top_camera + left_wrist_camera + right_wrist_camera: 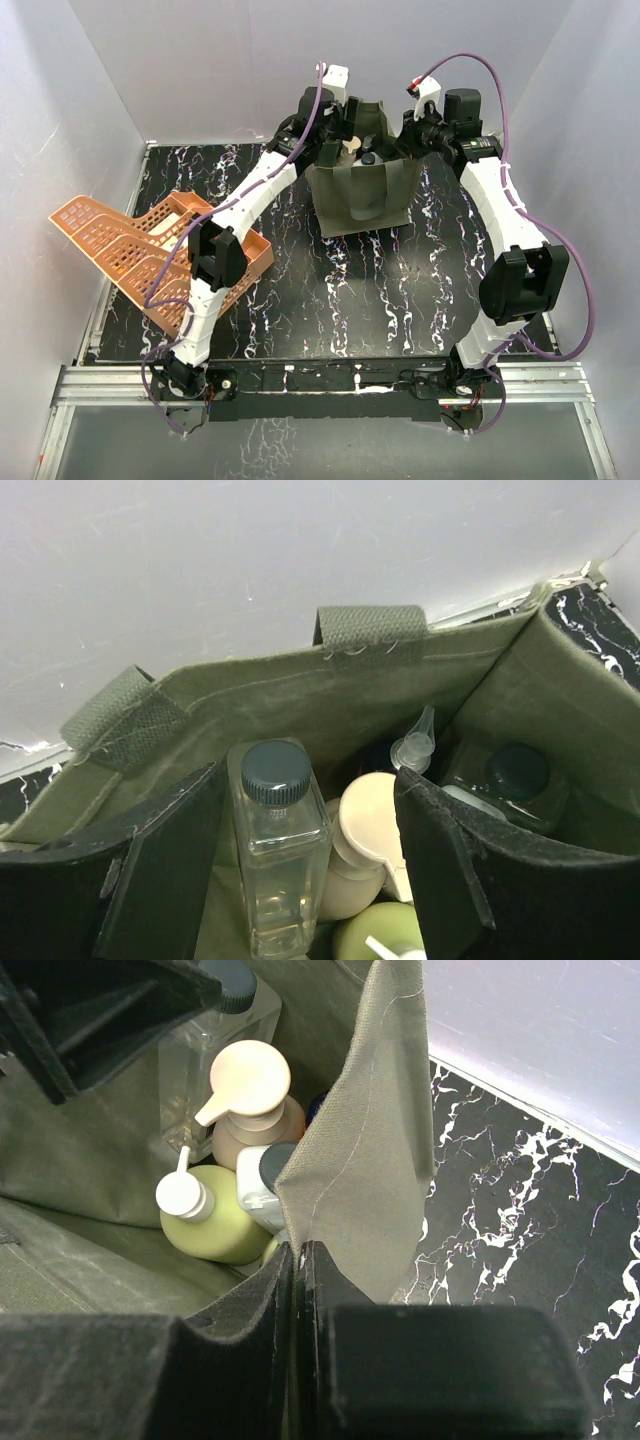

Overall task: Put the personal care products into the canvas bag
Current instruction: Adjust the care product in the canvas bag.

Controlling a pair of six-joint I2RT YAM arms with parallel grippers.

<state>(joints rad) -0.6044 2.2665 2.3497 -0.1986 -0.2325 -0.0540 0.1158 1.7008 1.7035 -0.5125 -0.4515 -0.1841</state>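
Right hand (298, 1278) pinches canvas bag (370, 1160) wall; open left hand (308, 780) straddles square bottle (280, 860).

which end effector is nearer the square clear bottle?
Left. The left end effector straddles the square clear bottle inside the canvas bag; the right end effector pinches the bag's wall, the yellow-green pump bottle in between.

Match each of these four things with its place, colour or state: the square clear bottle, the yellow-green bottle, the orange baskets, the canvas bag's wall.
Column one:
1 square clear bottle
2 yellow-green bottle
3 orange baskets
4 canvas bag wall

Column two:
a on the table, outside the bag
b pinched by the right gripper
c white pump top
d dark round cap

Pairs: 1-d, 2-c, 3-a, 4-b.
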